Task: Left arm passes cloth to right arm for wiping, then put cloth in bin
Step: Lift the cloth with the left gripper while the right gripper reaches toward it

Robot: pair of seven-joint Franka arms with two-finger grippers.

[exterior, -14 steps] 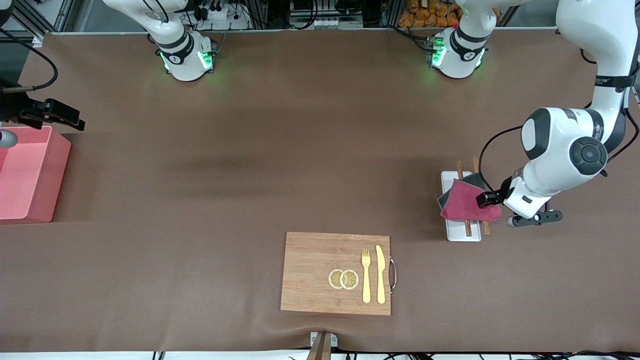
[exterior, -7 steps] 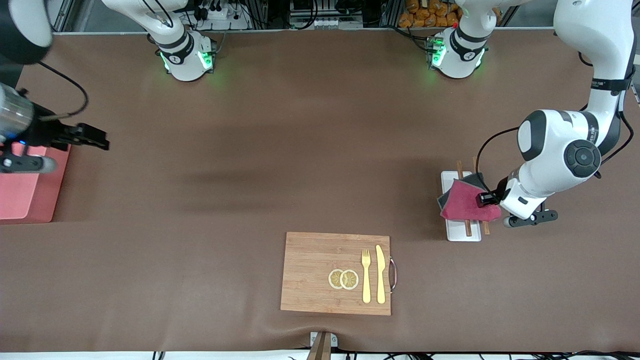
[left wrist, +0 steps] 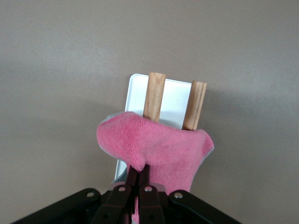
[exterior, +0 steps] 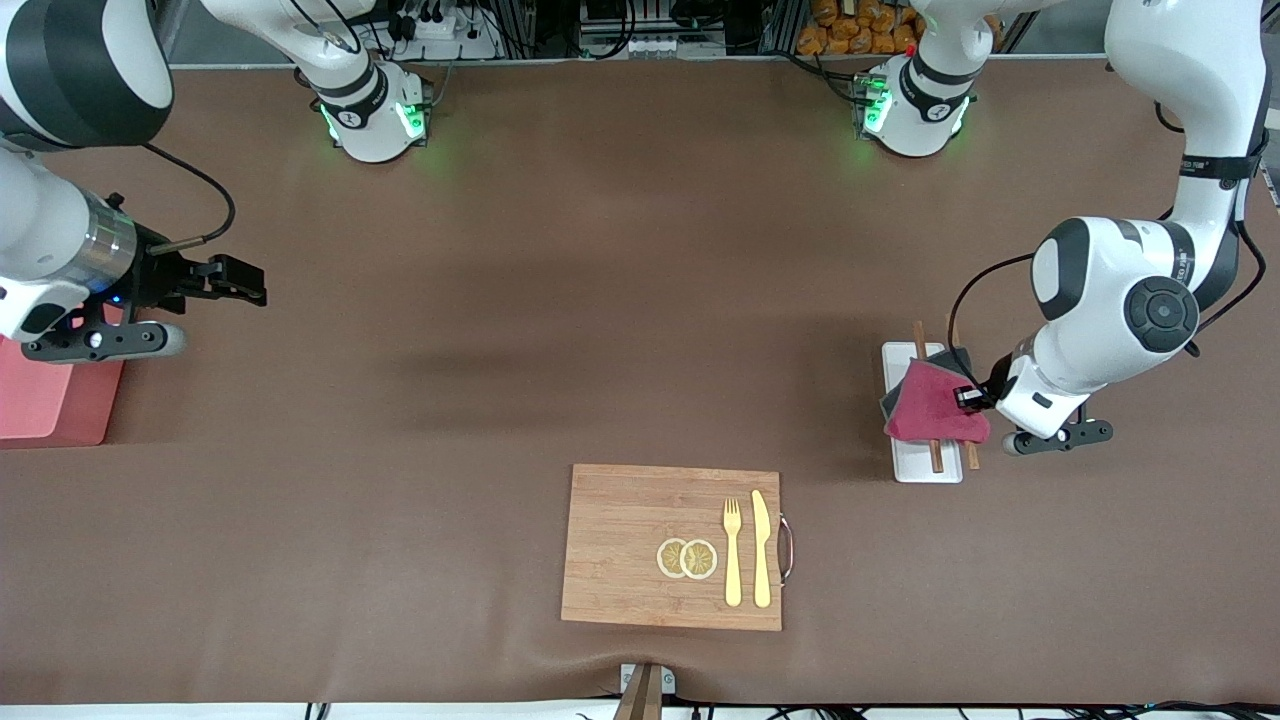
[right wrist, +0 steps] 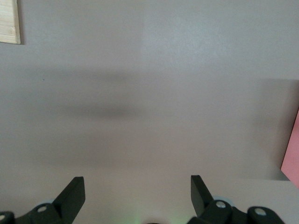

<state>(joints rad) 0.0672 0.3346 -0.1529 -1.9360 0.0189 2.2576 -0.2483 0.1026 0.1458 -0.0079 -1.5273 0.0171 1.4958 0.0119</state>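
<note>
The left gripper is down at the white tray toward the left arm's end of the table, and its fingers are pinched tight together on an edge of the cloth. In the left wrist view the black fingers meet with a fold of the cloth squeezed between them, so that is a firm hold. The cloth drapes over two wooden sticks that lie lengthwise across the tray, crimson face up with a strip of grey underside peeking out at the edge. Whether the cloth has lifted clear of the sticks is hard to judge from here; it looks to be resting on them.

At the other end, the right gripper hangs over bare table just beside the pink bin, fingers spread wide with nothing between them. The right wrist view confirms it: two fingertips well apart, brown table mat below, a sliver of the bin at the picture's edge.

Nearer the front camera, roughly midway between the arms, sits a wooden cutting board carrying two lemon slices, a yellow fork and a yellow knife side by side.
</note>
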